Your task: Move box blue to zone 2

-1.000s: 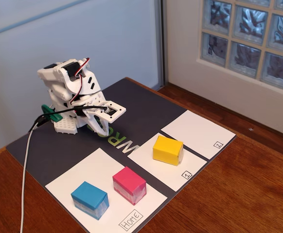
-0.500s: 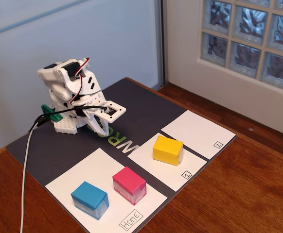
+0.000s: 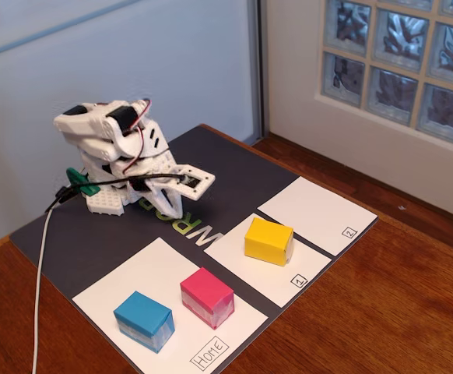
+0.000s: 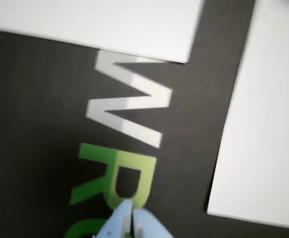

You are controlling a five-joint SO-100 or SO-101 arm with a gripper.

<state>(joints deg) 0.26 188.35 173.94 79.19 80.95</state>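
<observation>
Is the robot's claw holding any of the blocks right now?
No, nothing. The gripper is shut and empty over the dark mat. The blue box sits untouched on the Home panel.

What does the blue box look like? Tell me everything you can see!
The blue box is a small cyan block with flat sides and sharp edges, like a tiny brick. A paler, see-through-looking band runs round its lower sides. It looks like plastic. It sits flat on the white Home panel, near the front left of the fixed view. The pink block stands just to its right, apart from it. Nothing holds it; the gripper is far off, over the dark mat.
</observation>
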